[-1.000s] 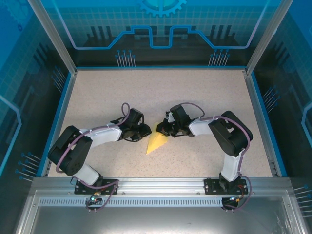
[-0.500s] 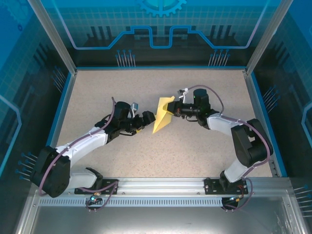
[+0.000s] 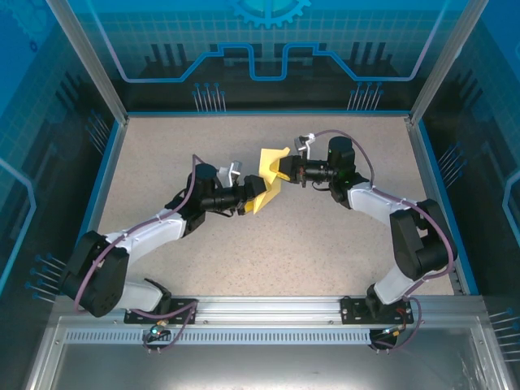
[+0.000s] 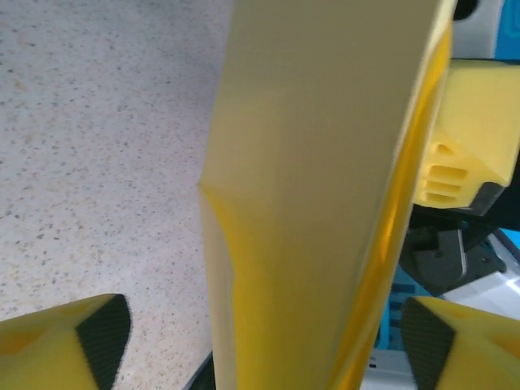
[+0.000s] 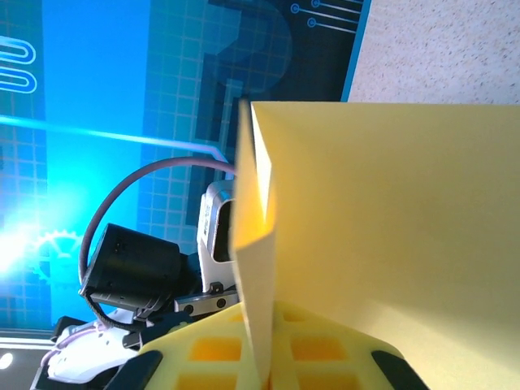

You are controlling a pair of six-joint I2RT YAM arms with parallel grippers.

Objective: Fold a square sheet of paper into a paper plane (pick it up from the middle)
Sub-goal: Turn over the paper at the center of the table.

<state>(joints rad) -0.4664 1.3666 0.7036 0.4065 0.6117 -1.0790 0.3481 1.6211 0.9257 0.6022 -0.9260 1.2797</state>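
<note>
The right hand is clamping shut on the paper plane, holding it in the air over the middle of the desk, a touch toward the far edge. The left hand is standing wide open, its yellow pads straddling the plane's lower end without pinching it.

Here is the danger as I'm reading it. A single pinch is carrying a thin, floppy sheet. If the left hand is closing off-line, it is crushing the centre crease or springing a fold open. If the right is letting go before the left has a grip, the plane is dropping to the desk. And two hands pulling against each other are risking a tear. No bin or tray is taking part here.
</note>
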